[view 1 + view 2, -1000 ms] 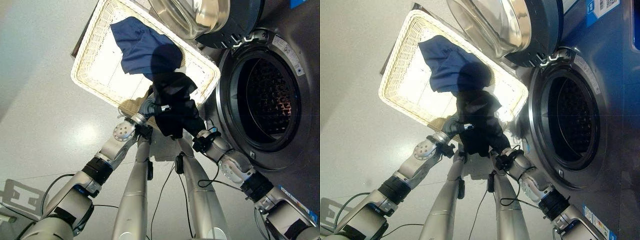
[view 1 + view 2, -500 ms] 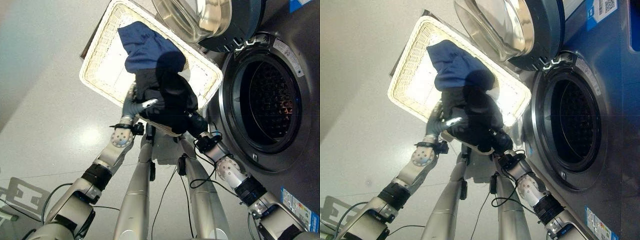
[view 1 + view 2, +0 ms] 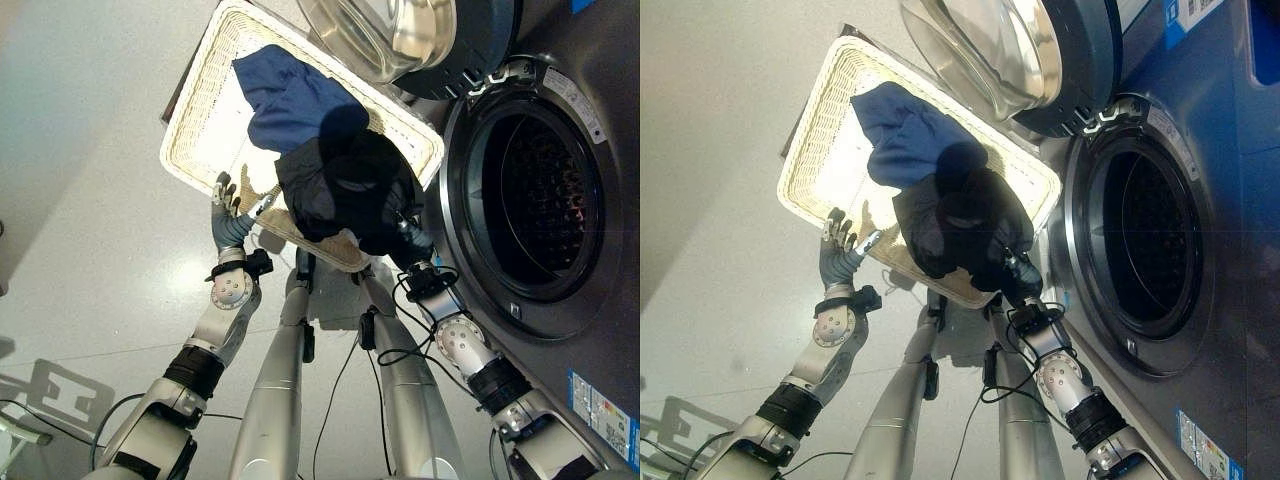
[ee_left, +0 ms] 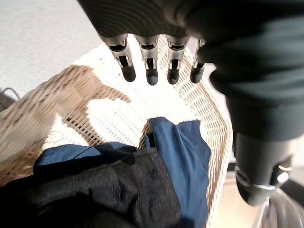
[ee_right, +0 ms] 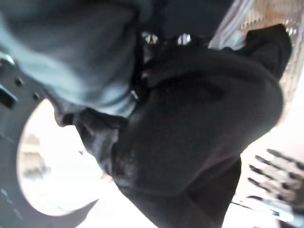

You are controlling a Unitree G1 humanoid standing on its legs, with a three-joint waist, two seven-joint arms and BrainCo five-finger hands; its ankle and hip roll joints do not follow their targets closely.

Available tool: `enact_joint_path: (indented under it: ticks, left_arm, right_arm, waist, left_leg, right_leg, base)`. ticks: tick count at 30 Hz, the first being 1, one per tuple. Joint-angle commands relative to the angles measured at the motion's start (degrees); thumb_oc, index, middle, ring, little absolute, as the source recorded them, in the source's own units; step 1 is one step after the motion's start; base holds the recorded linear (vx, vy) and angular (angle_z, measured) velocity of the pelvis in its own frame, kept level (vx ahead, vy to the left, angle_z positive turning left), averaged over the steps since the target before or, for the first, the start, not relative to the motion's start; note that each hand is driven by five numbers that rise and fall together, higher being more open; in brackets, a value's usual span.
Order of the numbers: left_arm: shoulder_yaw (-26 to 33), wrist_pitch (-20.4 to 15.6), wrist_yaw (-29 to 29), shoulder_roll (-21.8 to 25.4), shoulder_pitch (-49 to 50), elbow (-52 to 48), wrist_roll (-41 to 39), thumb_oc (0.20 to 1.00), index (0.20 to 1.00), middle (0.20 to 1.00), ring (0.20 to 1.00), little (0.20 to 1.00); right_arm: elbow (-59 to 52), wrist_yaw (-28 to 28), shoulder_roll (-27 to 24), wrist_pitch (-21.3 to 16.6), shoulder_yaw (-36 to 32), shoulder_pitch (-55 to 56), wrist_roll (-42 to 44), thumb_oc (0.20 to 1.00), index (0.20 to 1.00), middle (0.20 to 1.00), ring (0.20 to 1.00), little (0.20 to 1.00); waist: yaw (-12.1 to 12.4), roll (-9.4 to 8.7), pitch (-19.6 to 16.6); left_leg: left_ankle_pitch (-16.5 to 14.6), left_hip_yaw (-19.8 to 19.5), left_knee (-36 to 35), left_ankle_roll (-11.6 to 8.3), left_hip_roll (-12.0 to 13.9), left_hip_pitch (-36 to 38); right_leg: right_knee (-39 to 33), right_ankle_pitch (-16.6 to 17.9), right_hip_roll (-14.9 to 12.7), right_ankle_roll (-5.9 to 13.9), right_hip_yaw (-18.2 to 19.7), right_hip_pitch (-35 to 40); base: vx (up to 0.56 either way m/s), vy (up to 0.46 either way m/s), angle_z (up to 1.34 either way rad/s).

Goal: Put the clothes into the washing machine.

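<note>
Right robot hand buried in black garment — grip not visible; washer drum lay rightward. Left robot hand spread, empty, over basket.

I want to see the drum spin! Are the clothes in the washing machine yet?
Not yet. The washing machine has its door open, and I see no clothes in its drum. The right hand is under the black garment at the basket. The left hand is open. The blue garment still lies in the basket.
</note>
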Motion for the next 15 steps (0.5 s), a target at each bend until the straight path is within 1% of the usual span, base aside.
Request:
enact_joint_path:
  ticks: [1,3,4,5,7,9,10,11,12,13,15]
  left_arm:
    - [2.72,-2.86,-0.29,-1.48,1.39,-0.66,-0.94,1.0,1.0,1.0,1.0,1.0]
    - [3.47,-2.3,0.7,-1.36,1.27,1.55,-1.35,1.0,1.0,1.0,1.0,1.0]
    - [3.53,-2.16,1.03,-1.34,1.23,1.78,-1.2,1.0,1.0,1.0,1.0,1.0]
    - [3.77,-1.35,1.89,-1.15,1.05,2.61,-0.65,1.0,1.0,1.0,1.0,1.0]
    - [3.84,-1.09,2.12,-1.0,0.95,3.36,-0.48,1.0,1.0,1.0,1.0,1.0]
    - [4.38,-0.08,2.45,-0.71,0.19,6.03,-0.64,1.0,1.0,1.0,1.0,1.0]
    - [4.57,0.22,2.38,-0.66,0.09,6.58,-0.55,1.0,1.0,1.0,1.0,1.0]
    - [4.77,0.48,2.5,-0.61,-0.05,7.54,-0.5,1.0,1.0,1.0,1.0,1.0]
    - [5.21,1.04,1.97,-0.18,-0.26,9.19,-1.38,1.0,1.0,1.0,1.0,1.0]
    - [5.37,1.3,1.66,0.02,-0.4,9.79,-1.73,1.0,1.0,1.0,1.0,1.0]
    - [5.86,1.52,0.58,0.48,-0.76,11.88,-2.7,1.0,1.0,1.0,1.0,1.0]
  right_arm:
    - [-5.8,2.14,-0.13,-2.69,-1.59,3.0,2.49,0.2,0.2,0.2,0.2,0.2]
    - [-4.73,5.58,0.22,-2.4,-3.31,3.82,8.09,0.2,0.2,0.2,0.2,0.2]
    - [-4.78,6.09,0.31,-2.42,-3.49,3.91,9.14,0.2,0.2,0.2,0.2,0.2]
    - [-5.14,8.17,0.79,-2.87,-4.15,4.33,13.61,0.2,0.2,0.2,0.2,0.2]
    - [-5.34,9.35,1.14,-3.28,-4.53,4.52,16.09,0.2,0.2,0.2,0.2,0.2]
    - [-6.78,11.69,2.35,-7.21,-6.43,4.95,23.57,0.2,0.2,0.2,0.2,0.2]
    - [-6.97,12.64,2.54,-8.12,-6.83,5.04,25.59,0.2,0.2,0.2,0.2,0.2]
    - [-7.5,12.95,2.98,-10.03,-7.89,5.11,27.83,0.2,0.2,0.2,0.2,0.2]
    - [-8.65,12.99,3.56,-13.34,-10.3,5.09,31.07,0.2,0.2,0.2,0.2,0.2]
    - [-9.04,12.98,3.77,-14.28,-11.15,5.03,32.28,0.2,0.2,0.2,0.2,0.2]
    - [-9.17,11.94,4.03,-17.39,-14.37,4.09,34.63,0.2,0.2,0.2,0.2,0.2]
  waist:
    - [-2.02,4.07,-1.17]
    - [-2.79,4.01,-1.17]
    - [-2.85,3.99,-1.17]
    - [-3.14,3.87,-1.17]
    - [-3.28,3.78,-1.17]
    - [-4.03,3.46,-1.17]
    - [-4.13,3.39,-1.17]
    - [-4.43,3.32,-1.17]
    - [-4.94,3.21,-1.17]
    - [-5.06,3.14,-1.17]
    - [-5.5,3.13,-1.17]
  left_leg:
    - [-0.34,3.78,2.32,-1.32,-0.76,-1.29]
    - [-0.62,4.97,2.5,-1.39,-0.29,-1.04]
    - [-0.65,5.06,2.54,-1.4,-0.25,-1.01]
    - [-0.79,5.39,2.79,-1.48,-0.13,-0.89]
    - [-0.89,5.57,2.94,-1.51,-0.06,-0.83]
    - [-1.29,6.18,3.66,-1.56,0.15,-0.71]
    - [-1.41,6.3,3.82,-1.56,0.19,-0.67]
    - [-1.64,6.52,4.02,-1.54,0.28,-0.49]
    - [-2.11,6.91,4.52,-1.46,0.37,-0.22]
    - [-2.3,7.04,4.72,-1.44,0.41,-0.14]
    - [-2.73,7.45,5.08,-1.51,0.51,0.2]
  right_leg:
    - [-0.64,-0.21,-1.5,6.71,-0.05,1.59]
    - [-0.78,-0.23,-1.17,6.61,0.73,1.75]
    - [-0.78,-0.25,-1.16,6.61,0.76,1.79]
    - [-0.71,-0.36,-1.03,6.56,0.97,1.98]
    - [-0.65,-0.44,-0.97,6.54,1.06,2.07]
    - [-0.21,-0.7,-0.63,6.43,1.54,2.16]
    - [-0.11,-0.76,-0.58,6.43,1.65,2.18]
    - [-0.02,-0.84,-0.55,6.48,1.79,2.31]
    - [0.25,-0.94,-0.42,6.53,2.12,2.42]
    - [0.3,-0.99,-0.4,6.55,2.25,2.49]
    - [0.27,-0.98,-0.43,6.63,2.57,2.74]
  base:
    - [0.01,0.029,-0.08]
    - [0.01,0.021,-0.06]
    - [0.0,-0.008,-0.11]
    - [0.0,-0.007,-0.13]
    - [0.0,-0.008,-0.13]
    - [0.01,-0.005,-0.06]
    - [0.02,-0.003,-0.03]
    - [0.03,-0.007,-0.07]
    - [0.03,-0.007,-0.09]
    - [0.03,-0.003,-0.12]
    - [0.02,0.004,-0.16]
